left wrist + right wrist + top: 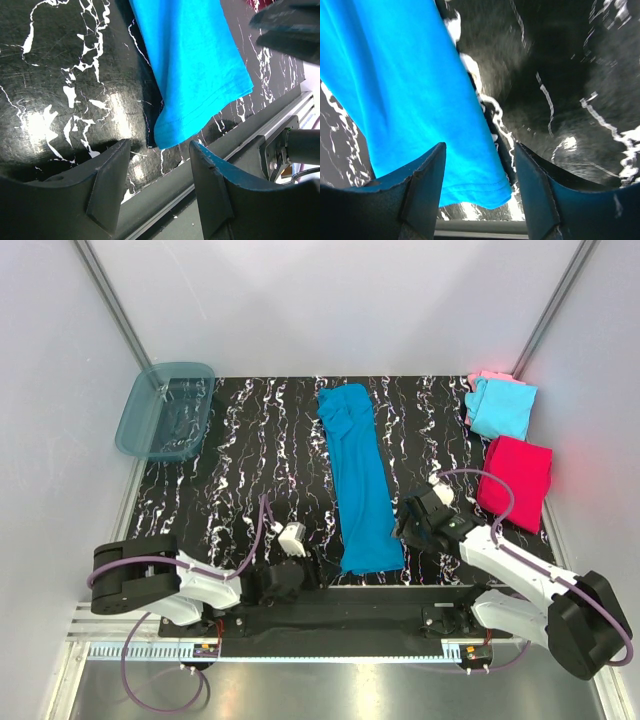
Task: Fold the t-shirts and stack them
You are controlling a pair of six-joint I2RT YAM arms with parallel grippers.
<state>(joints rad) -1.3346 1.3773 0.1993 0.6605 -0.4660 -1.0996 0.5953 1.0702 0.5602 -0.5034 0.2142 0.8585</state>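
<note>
The table (250,460) is black marble-patterned with white veins, boxed in by plain white walls (330,300) with slanting metal posts (108,292) in the far corners. At ten o'clock a translucent teal tub (165,410) sits on the table's far left corner.

At seven o'clock the left gripper (157,165) is low over the near edge, its jaws spread with nothing between them. The near left corner of the teal-blue t-shirt (358,480) lies just beyond the gap. That shirt is a long narrow strip down the middle, running from twelve to six o'clock.

At five o'clock the right gripper (480,160) is also parted and empty, over the strip's near right corner.

At two o'clock a light cyan t-shirt (502,408) lies on top of a pale pink t-shirt (487,376). At three o'clock, by the right gripper's arm, the magenta-red t-shirt (518,480) lies folded at the table's right edge.
</note>
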